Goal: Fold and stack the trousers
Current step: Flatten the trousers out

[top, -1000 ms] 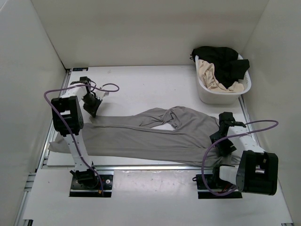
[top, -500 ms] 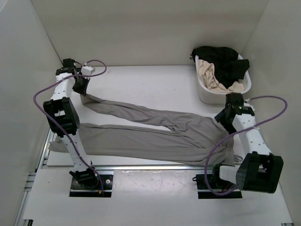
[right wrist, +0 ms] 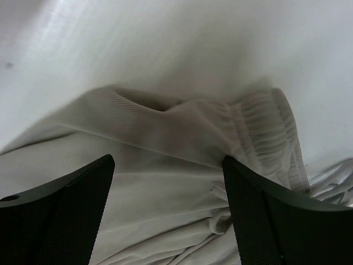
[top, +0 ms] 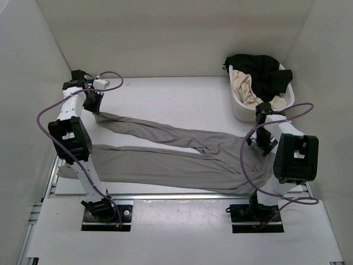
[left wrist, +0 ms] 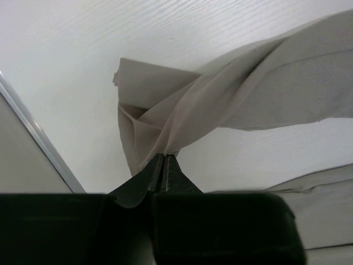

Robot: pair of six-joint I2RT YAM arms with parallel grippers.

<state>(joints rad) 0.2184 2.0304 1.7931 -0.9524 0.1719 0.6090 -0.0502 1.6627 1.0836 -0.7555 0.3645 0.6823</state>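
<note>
The grey trousers [top: 182, 157] lie spread across the table, both legs running left and the waist at the right. My left gripper [top: 94, 106] is shut on the cuff of the far leg [left wrist: 160, 118] at the far left and holds it pinched between its fingertips [left wrist: 156, 171]. My right gripper [top: 265, 142] is open and sits low over the waist end, its fingers [right wrist: 60, 210] either side of the gathered waistband [right wrist: 265, 132], holding nothing.
A white laundry basket [top: 242, 110] at the back right holds a black garment [top: 259, 69] and a beige garment [top: 245, 85]. White walls enclose the table. The near leg's cuff [top: 63, 170] hangs over the table's left edge.
My left gripper pulled the far leg's cuff out to the far left, straightening that leg. My right gripper moved back along the waist and now sits open over the waistband.
</note>
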